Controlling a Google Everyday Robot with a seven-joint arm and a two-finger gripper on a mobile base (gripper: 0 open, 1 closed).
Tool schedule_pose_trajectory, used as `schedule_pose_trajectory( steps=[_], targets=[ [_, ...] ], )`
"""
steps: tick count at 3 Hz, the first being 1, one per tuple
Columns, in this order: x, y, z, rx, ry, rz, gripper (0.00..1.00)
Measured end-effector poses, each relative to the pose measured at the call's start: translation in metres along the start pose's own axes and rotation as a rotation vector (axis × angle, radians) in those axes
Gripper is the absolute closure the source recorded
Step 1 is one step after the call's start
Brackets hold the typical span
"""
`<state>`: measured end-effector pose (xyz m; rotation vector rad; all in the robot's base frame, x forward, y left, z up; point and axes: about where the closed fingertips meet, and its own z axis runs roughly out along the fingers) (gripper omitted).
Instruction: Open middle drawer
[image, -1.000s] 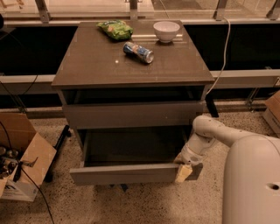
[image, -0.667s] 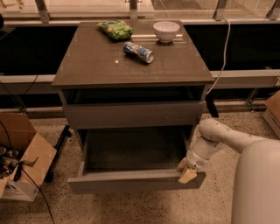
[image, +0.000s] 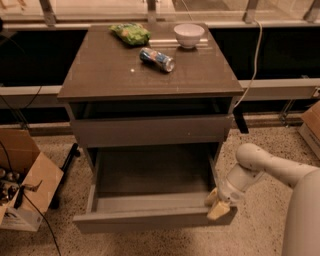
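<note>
The middle drawer (image: 150, 218) stands pulled well out of the cabinet, towards 6 o'clock in the view, its flat grey-brown front panel low in the frame and its inside bare and shadowed. Above it a second drawer front (image: 152, 130) sits shut, flush with the cabinet, with a dark gap between it and the worktop (image: 105, 75).

The hand (image: 218, 205) is at about 5 o'clock from the centre of the view, right at the right-hand end of the pulled-out front panel and touching or just beside its top edge; whether it is open or closed on the panel cannot be told. The pale arm (image: 272, 167) runs from it towards 3 o'clock, to the robot's body at the lower right edge.

On the worktop, towards 12 o'clock, lie a green bag (image: 131, 33), a white bowl (image: 189, 35) at 3 o'clock of it, and a can (image: 157, 59) on its side between and in front of the two. A cardboard box (image: 27, 187) stands on the floor at 8 o'clock, well apart from the cabinet
</note>
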<state>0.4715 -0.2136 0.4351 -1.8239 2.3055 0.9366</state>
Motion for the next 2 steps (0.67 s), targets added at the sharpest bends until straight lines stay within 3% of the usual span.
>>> schedule_pose_trajectory(
  steps=[1,2],
  targets=[
    [0.0,-0.0001,0.0001,0.0,0.0,0.0,0.1],
    [0.0,0.0003,0.0019,-0.004,0.0,0.0,0.0]
  ],
)
